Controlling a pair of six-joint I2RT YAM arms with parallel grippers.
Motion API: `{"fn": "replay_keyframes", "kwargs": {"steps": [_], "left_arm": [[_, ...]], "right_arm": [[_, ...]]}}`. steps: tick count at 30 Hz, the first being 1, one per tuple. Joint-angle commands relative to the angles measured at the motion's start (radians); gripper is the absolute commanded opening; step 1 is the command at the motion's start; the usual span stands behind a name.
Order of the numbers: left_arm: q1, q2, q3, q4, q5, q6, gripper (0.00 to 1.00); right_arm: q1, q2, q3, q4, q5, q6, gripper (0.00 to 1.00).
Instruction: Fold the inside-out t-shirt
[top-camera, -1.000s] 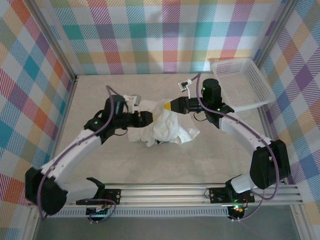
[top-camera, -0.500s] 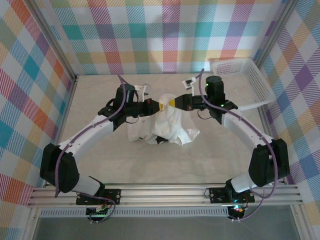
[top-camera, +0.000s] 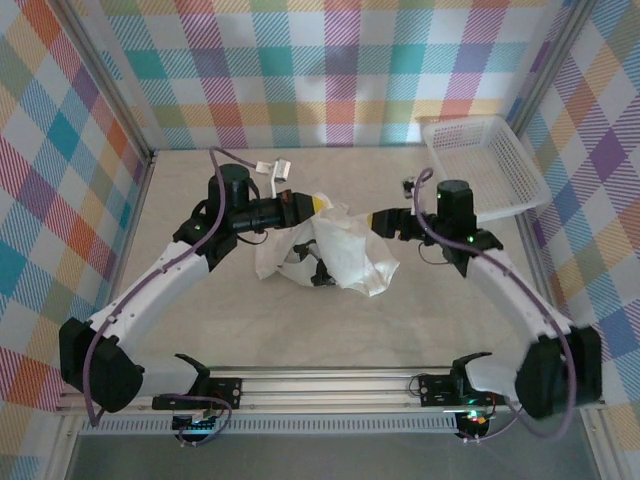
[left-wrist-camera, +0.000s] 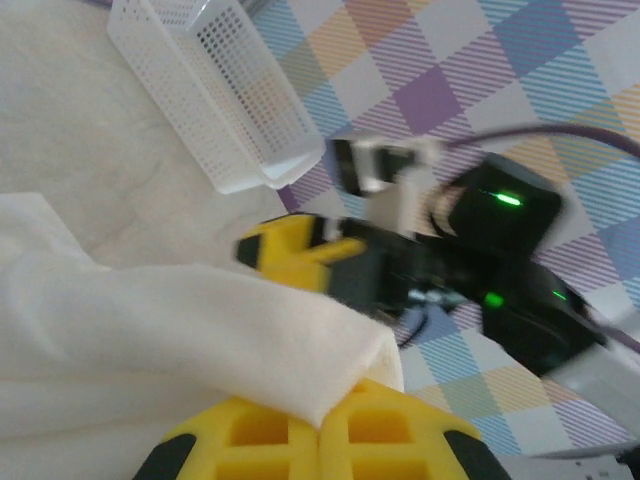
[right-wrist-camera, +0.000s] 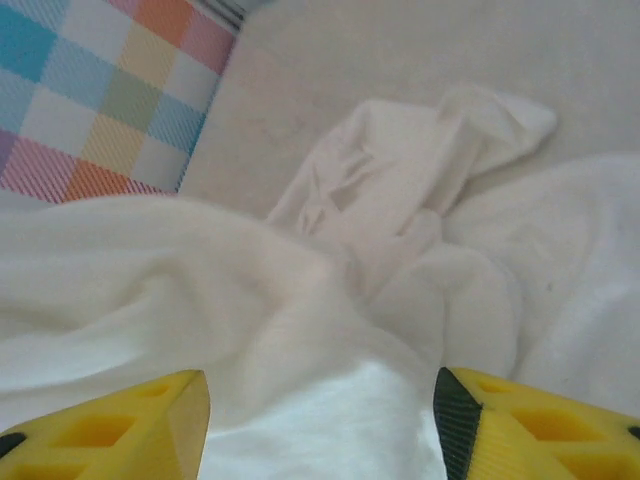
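White inside-out t-shirt (top-camera: 335, 255) lies crumpled in a heap mid-table (top-camera: 250, 330), with loose folds spreading toward the near right. Its upper edge runs up to the left gripper (top-camera: 316, 205), which sits at the heap's far-left corner. In the left wrist view the yellow fingers (left-wrist-camera: 400, 445) are pressed together with a peak of the white fabric (left-wrist-camera: 150, 320) pinched between them, so the left gripper (left-wrist-camera: 320, 430) is clamped on the shirt. The right gripper (top-camera: 377, 220) sits just beside the heap's upper right edge, pointing left at the cloth and at the left gripper. Whether it touches the cloth is unclear from above. In the right wrist view its two yellow fingers (right-wrist-camera: 120, 430) stand wide apart at the bottom corners, with rumpled shirt (right-wrist-camera: 380, 250) bulging between and beyond them. The right gripper (right-wrist-camera: 320, 405) is spread around the fabric, not pinching it. The left wrist view also shows the right gripper (left-wrist-camera: 300, 252) just beyond the pinched fold, blurred. White plastic lattice basket (top-camera: 480, 160) sits at the far right corner, tilted against the plaid wall (top-camera: 330, 70), well apart from the shirt.
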Motion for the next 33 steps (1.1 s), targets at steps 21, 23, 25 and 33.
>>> {"fn": "replay_keyframes", "kwargs": {"steps": [21, 23, 25, 33], "left_arm": [[0.054, -0.222, -0.180, -0.285, -0.316, 0.197, 0.26], [0.055, -0.238, -0.177, -0.287, -0.284, 0.202, 0.44], [0.055, -0.265, -0.160, -0.309, -0.287, 0.233, 0.51], [-0.142, -0.218, 0.096, -0.573, -0.384, 0.549, 0.54]], "right_arm": [[0.220, 0.072, -0.034, 0.321, -0.182, -0.114, 0.00], [0.220, 0.065, -0.034, 0.303, -0.190, -0.122, 0.00], [0.220, 0.072, -0.027, 0.269, -0.188, -0.144, 0.00], [0.220, 0.156, 0.078, 0.099, -0.198, -0.198, 0.00]]}}
